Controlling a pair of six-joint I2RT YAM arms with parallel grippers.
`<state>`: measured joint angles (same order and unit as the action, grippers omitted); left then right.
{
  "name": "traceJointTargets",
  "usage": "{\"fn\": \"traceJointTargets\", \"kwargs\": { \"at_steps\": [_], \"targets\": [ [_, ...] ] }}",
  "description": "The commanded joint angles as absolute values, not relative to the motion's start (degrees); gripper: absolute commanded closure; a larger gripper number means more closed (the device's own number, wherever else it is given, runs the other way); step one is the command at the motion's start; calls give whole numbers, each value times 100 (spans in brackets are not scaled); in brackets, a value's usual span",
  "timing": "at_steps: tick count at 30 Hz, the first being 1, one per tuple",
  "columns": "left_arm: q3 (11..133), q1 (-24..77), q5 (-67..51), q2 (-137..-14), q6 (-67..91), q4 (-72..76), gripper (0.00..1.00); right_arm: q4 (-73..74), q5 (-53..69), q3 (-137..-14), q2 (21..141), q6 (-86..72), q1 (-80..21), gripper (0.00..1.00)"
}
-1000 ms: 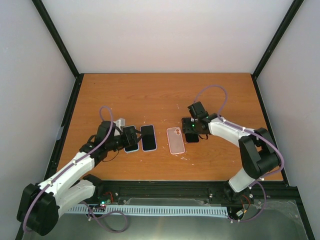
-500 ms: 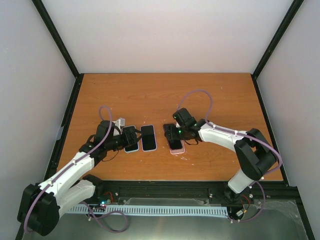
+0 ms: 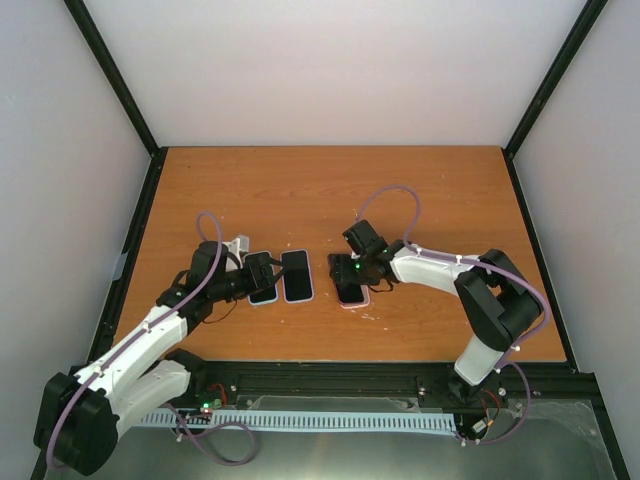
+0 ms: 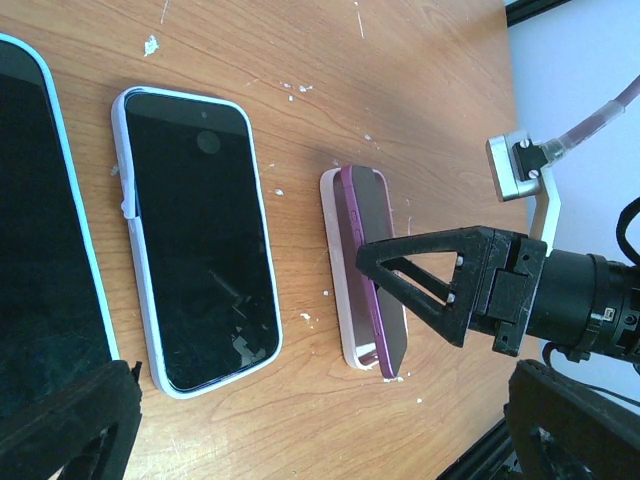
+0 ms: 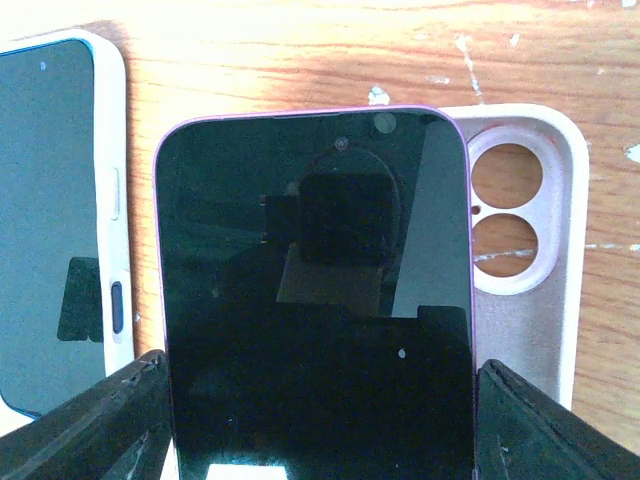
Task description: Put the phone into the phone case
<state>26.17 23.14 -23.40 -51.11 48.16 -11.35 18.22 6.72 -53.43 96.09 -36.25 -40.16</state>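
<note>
Two arms extend over a scuffed wooden table (image 3: pixel 300 190), the left arm (image 3: pixel 140 345) from the near left and the right arm (image 3: pixel 440 265) bent in from the near right.

Left of centre lie two phones already in cases, screens up, side by side with their long axes running near to far: a blue-cased phone (image 4: pixel 40 230) and, just beside it, a lilac-cased phone (image 4: pixel 200 240). The left gripper (image 3: pixel 262 277) hangs over the blue-cased one with its jaws spread wide and nothing between them.

The purple phone (image 5: pixel 315 300) is over the pink case (image 5: pixel 520 250), just right of the lilac-cased phone. Its long axis runs parallel to the case, and its top end points the same way as the case's two camera cutouts, toward the far side of the table. The screen faces up. It is tilted about its long axis, one long edge down at the case and the other raised, and it sits offset so that the cutouts and one long side of the case show.

The right gripper (image 4: pixel 440 280) is clamped on the phone's middle, one finger (image 5: pixel 90 430) on each long edge.
</note>
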Motion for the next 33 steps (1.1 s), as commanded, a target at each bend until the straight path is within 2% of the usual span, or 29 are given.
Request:
{"fn": "traceJointTargets", "kwargs": {
  "at_steps": [1, 14, 19, 28, 33],
  "targets": [
    [2680, 2293, -2383, -5127, 4833, -1046, 1, 1738, 559, -5264, 9635, -3806, -4061, 47],
    [2628, 2288, -2452, -5155, 4896, -961, 1, 1862, 330, -5192, 9694, -3976, -4061, 46],
    [2632, 2290, -2451, -5187, 4858, -966, 1, 1842, 200, -5135, 9558, -4074, -4062, 38],
    [2695, 2292, -2480, -5250, 4780, -991, 1, 1857, 267, -5147, 9363, -4028, -4061, 15],
    [2795, 2292, -2521, -5344, 4700, -1043, 1, 1825, 240, -5089, 9158, -3994, -4061, 11]
  ]
}}
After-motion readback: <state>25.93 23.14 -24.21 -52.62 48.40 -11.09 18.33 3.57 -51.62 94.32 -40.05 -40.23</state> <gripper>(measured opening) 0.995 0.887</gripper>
